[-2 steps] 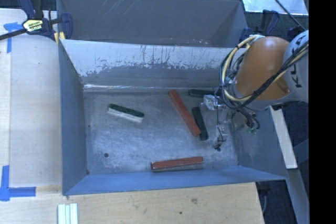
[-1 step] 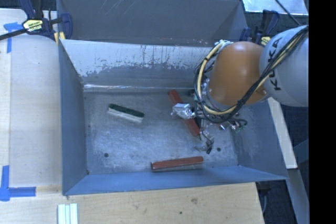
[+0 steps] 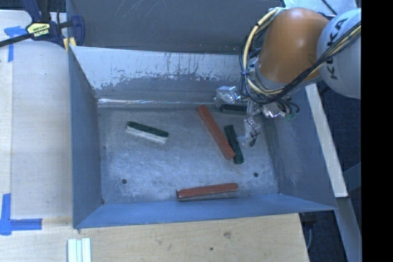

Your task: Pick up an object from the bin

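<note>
orange cover (image 3: 288,46) of the wrist, highest in the view, with cables (image 3: 258,40) looped round it. below it the gripper (image 3: 250,133) hangs low over the right end of the bin (image 3: 86,150). whether the gripper is wide or narrow cannot be told, and nothing is seen held in it. just to its left lies a dark green bar (image 3: 233,144), close against a longer red bar (image 3: 214,129) that lies aslant; whether the two touch cannot be told. step in hand, as judged: the approach, before any grasp. another dark green bar, by the back wall at the gripper's fingers, being nearest, is the likely target. the next move calls for a small shift left to centre over that bar, a grip across its narrow width, and care not to catch the red bar alongside. elsewhere: a brown bar (image 3: 207,191) along the bin's front, and a white bar (image 3: 147,132) with a green stripe, well apart at left. floor (image 3: 166,162) grey, flat, scuffed and speckled; back wall (image 3: 172,70) streaked. free room is ample at centre and left, tight at the bin's right side.
</note>
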Motion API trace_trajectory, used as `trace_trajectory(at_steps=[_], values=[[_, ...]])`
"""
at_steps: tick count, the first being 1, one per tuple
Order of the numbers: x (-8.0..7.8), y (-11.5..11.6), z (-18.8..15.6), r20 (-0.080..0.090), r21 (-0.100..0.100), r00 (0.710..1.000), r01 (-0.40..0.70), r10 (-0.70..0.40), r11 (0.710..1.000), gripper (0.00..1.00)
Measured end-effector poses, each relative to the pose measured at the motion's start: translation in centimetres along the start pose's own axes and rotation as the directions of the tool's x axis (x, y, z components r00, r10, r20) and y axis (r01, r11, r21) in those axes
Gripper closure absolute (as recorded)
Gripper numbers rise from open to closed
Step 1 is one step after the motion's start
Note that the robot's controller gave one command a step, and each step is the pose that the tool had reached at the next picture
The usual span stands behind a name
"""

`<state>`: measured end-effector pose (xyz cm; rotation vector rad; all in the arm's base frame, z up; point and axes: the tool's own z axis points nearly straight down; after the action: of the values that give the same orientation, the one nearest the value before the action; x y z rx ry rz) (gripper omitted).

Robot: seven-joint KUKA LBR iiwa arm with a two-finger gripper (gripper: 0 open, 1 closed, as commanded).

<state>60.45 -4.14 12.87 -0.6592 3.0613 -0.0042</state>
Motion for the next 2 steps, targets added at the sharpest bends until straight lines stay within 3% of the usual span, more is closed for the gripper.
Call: trace_trajectory(at_steps=[1,2], values=[[2.0,-0.3,5.4,0.000,-0.004,0.808,0.589,-0.589,0.808,0.00],[3.1,-3.0,5.7,0.001,-0.003,0.788,0.615,-0.615,0.788,0.00]])
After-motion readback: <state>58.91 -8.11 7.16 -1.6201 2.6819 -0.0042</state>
